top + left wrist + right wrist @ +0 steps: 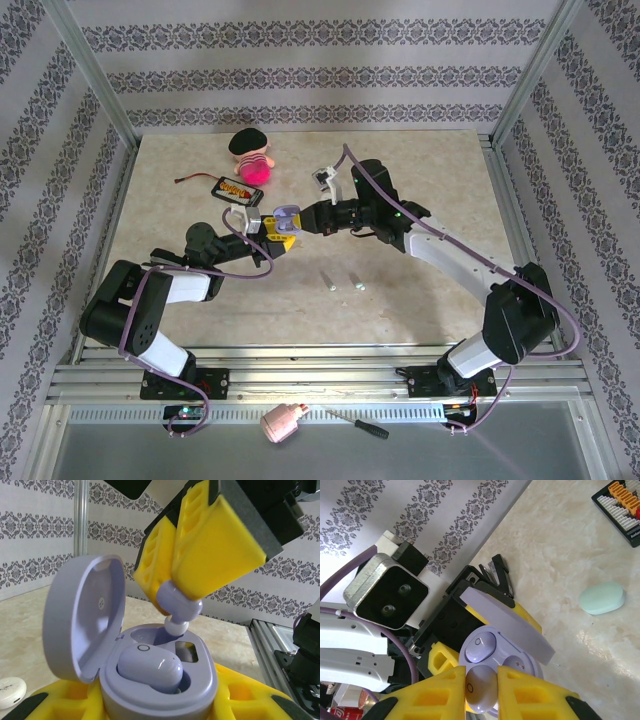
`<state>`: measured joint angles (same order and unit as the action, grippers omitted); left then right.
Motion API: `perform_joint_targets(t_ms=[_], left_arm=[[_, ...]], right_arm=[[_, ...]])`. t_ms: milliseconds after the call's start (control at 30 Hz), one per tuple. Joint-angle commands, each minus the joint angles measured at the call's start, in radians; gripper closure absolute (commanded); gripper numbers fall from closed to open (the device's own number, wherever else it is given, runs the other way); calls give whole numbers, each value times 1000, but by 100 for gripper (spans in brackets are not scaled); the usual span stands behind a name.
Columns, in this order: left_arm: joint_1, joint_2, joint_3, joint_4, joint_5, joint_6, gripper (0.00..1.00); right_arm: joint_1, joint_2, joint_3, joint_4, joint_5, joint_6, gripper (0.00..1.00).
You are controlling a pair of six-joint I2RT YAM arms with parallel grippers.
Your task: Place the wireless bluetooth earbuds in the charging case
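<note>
My left gripper point(159, 707) is shut on the lilac charging case point(202, 680), held off the table with its lid point(82, 615) swung open. One lilac earbud point(150, 667) lies seated in the near slot. My right gripper point(481, 690) is shut on a second lilac earbud point(178, 602), its white tip at the mouth of the far slot point(517, 664), which is empty. Whether the tip touches the slot is unclear. From above, both grippers meet at the case point(286, 214) mid-table. Two small pale marks show on the table in front.
A mint pebble-shaped case point(602, 598) lies on the table beyond the held case, and a white case point(10, 690) sits to its left. A doll point(252, 158) and a black tray of small parts point(237, 190) stand at the back. Metal rails point(300, 365) edge the table.
</note>
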<state>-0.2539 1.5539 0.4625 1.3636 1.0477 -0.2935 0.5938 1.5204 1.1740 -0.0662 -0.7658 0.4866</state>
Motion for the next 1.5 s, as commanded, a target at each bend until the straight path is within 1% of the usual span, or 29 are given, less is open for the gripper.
perform_joint_targets(t_ms=[0, 233, 400, 633, 800, 933, 1033, 1067, 1200, 1267, 1333, 1467], left_arm=[[-4, 1, 22, 63, 30, -19, 84], [-4, 1, 21, 65, -1, -14, 84], [-4, 6, 25, 65, 3, -19, 84], [-4, 12, 25, 65, -2, -15, 83], [-5, 21, 21, 65, -15, 1, 83], [-2, 26, 13, 63, -36, 30, 84], [-2, 30, 11, 63, -38, 54, 84], [-2, 29, 9, 63, -36, 65, 84], [1, 13, -14, 61, -53, 134, 84], [4, 6, -18, 60, -58, 155, 85], [5, 2, -18, 57, -58, 162, 84], [5, 3, -18, 60, -52, 159, 85]], right_arm=[[10, 16, 24, 14, -7, -31, 81], [10, 19, 17, -34, 18, -58, 79], [10, 13, 19, -50, 41, -63, 70], [5, -9, 27, -59, 67, -60, 66], [-3, -55, 10, -59, 71, -75, 56], [-6, -122, -36, -41, 55, -120, 48], [-12, -170, -82, 0, 115, -87, 44], [-17, -174, -83, 7, 133, -66, 40], [-20, -146, -47, 27, 191, 20, 23], [-23, -110, -2, -1, 217, 60, 17], [-19, -67, 52, -46, 227, 74, 13], [-14, 8, 134, -113, 267, 78, 12]])
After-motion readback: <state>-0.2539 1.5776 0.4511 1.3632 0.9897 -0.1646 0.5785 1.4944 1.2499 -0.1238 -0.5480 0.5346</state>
